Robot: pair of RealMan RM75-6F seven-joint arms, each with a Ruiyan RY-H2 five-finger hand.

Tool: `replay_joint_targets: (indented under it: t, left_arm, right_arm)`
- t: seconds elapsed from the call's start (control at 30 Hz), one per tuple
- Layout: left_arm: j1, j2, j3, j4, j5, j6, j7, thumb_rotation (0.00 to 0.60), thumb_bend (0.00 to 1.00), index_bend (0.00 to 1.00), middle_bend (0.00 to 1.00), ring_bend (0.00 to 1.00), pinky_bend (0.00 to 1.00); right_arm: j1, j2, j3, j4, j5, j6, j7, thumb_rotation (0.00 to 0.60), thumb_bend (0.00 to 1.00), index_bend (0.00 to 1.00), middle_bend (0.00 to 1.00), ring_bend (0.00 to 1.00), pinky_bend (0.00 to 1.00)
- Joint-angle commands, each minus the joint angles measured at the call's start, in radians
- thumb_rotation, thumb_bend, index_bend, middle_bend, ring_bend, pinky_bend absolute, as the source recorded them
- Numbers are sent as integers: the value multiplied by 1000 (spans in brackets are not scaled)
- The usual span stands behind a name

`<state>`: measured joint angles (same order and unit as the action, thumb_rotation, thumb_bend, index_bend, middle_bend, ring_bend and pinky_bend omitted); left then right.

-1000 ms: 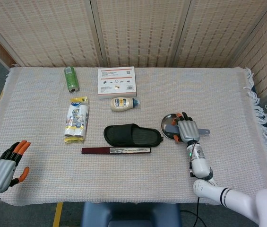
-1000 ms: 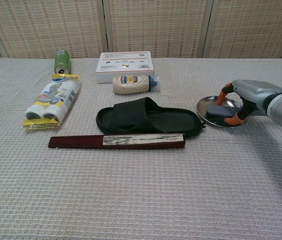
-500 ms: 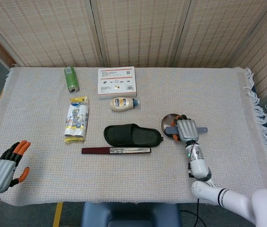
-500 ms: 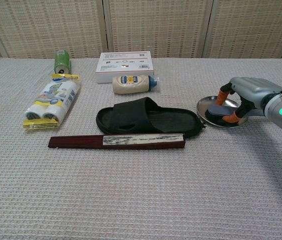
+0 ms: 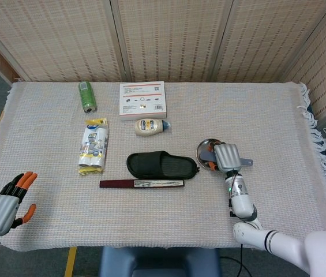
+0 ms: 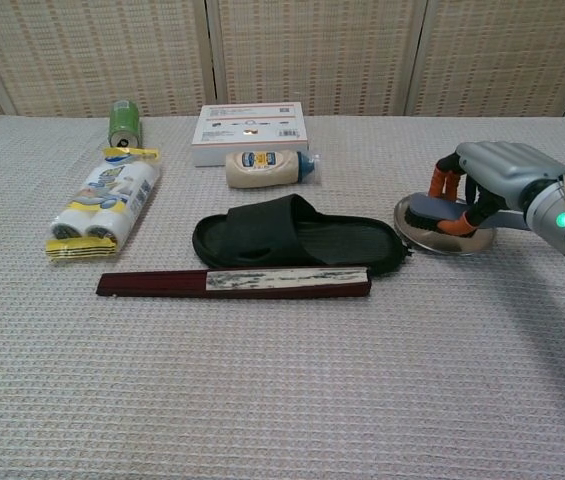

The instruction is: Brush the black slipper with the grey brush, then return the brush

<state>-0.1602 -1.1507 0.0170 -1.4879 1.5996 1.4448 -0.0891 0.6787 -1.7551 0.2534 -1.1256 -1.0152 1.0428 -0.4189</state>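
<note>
Your right hand [image 6: 482,180] has closed its fingers round the brush [image 6: 434,209] and raised it off the dish [image 6: 432,238]; a second ago it lay low inside. So the pickup looks done, and the slipper [image 6: 297,240], just left of the dish, is next. The chest view shows the brush clear of the rim; from the head view your hand [image 5: 227,156] hides that. Your left hand [image 5: 4,202] hangs empty, fingers apart, at the table's near left corner.
</note>
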Motion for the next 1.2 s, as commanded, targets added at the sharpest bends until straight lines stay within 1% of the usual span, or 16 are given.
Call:
replay_joint_targets:
  t: [0.03, 0.13, 0.23, 0.33, 0.47, 0.6, 0.73, 0.87, 0.9, 1.0, 1.2]
  left_arm:
    - [-1, 0, 0, 0, 0, -2, 0, 600, 463, 0, 0, 0, 168]
    - [-2, 0, 0, -1, 1, -3, -1, 600, 462, 0, 0, 0, 169]
    - [-3, 1, 1, -1, 3, -3, -3, 600, 462, 0, 0, 0, 168]
    - [-3, 2, 2, -2, 4, -2, -7, 600, 462, 0, 0, 0, 168]
    - [0, 8, 4, -5, 13, 8, -16, 600, 468, 0, 0, 0, 168]
    - [2, 12, 6, -7, 20, 15, -25, 600, 471, 0, 0, 0, 169]
    - [0, 16, 7, -7, 22, 14, -38, 600, 472, 0, 0, 0, 168]
    - [-1, 17, 7, -6, 24, 14, -43, 600, 473, 0, 0, 0, 168]
    - [0, 20, 8, -6, 26, 17, -53, 600, 473, 0, 0, 0, 168]
    - [0, 24, 9, -3, 27, 18, -65, 600, 474, 0, 0, 0, 168]
    - [0, 27, 9, -2, 26, 18, -73, 600, 471, 0, 0, 0, 168]
  right_arm:
    - [16, 25, 5, -38, -32, 3, -3, 600, 275, 929, 601, 522, 784]
    - [43, 62, 2, -94, -59, -21, -35, 600, 284, 937, 610, 527, 791]
    - [76, 100, 3, -160, -52, -62, -99, 600, 288, 942, 613, 527, 792]
    - [111, 120, 8, -217, -25, -85, -181, 600, 288, 946, 615, 529, 795]
    - [161, 116, 9, -253, 40, -105, -302, 600, 288, 946, 615, 529, 796]
    - [205, 90, 3, -260, 98, -111, -392, 600, 288, 946, 616, 530, 796]
    - [235, 52, -15, -247, 132, -112, -440, 600, 288, 946, 615, 529, 796]
    - [243, 38, -22, -237, 140, -110, -450, 600, 288, 946, 615, 529, 796]
    - [251, 15, -37, -216, 147, -117, -464, 600, 288, 946, 615, 530, 796]
    - [261, -17, -47, -181, 157, -111, -471, 600, 288, 946, 616, 529, 796]
    - [275, -56, -61, -158, 147, -110, -461, 600, 288, 946, 615, 530, 796]
